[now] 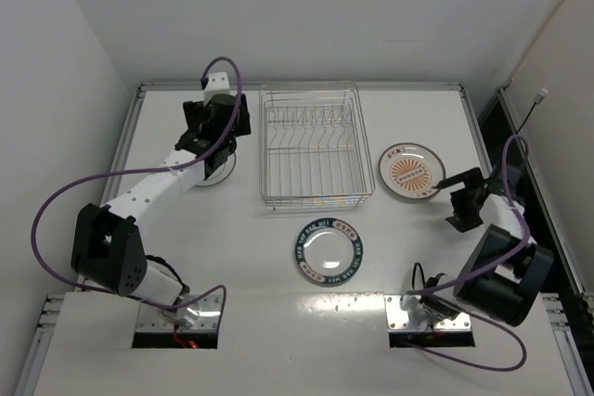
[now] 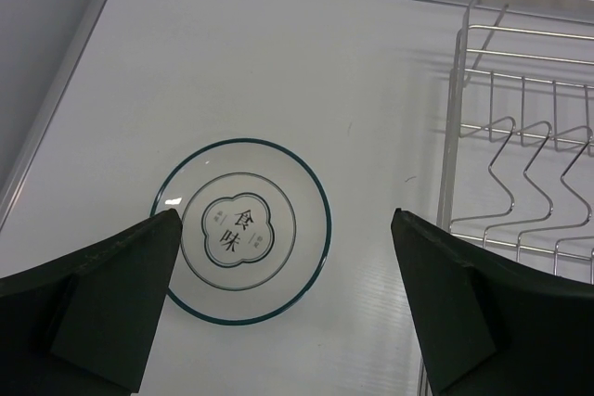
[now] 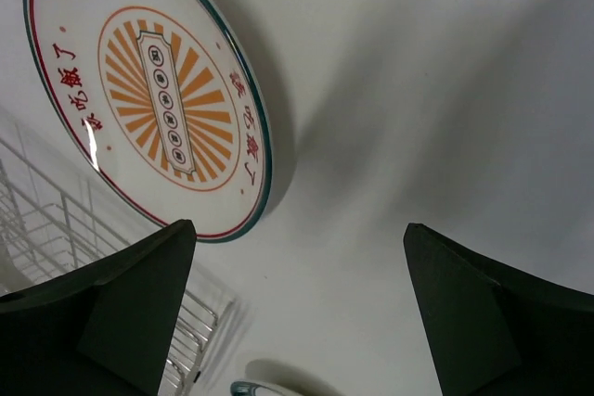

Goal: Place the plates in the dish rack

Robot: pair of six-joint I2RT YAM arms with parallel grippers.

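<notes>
The silvery wire dish rack (image 1: 314,146) stands empty at the back middle of the table. A whitish plate (image 2: 239,229) with a thin teal ring lies flat to its left, under my open left gripper (image 2: 287,215), which hovers above its right edge; the arm mostly hides it in the top view (image 1: 215,176). A plate with an orange sunburst (image 1: 410,172) lies right of the rack. My open right gripper (image 1: 448,201) hovers just beside it, empty (image 3: 299,226). A plate with a dark blue-green lettered rim (image 1: 329,249) lies in front of the rack.
The rack's wire wall (image 2: 448,136) is close on the right of my left gripper. Rack wires (image 3: 65,220) show at the lower left of the right wrist view. A raised rail (image 1: 297,86) edges the table, with white walls behind and beside it.
</notes>
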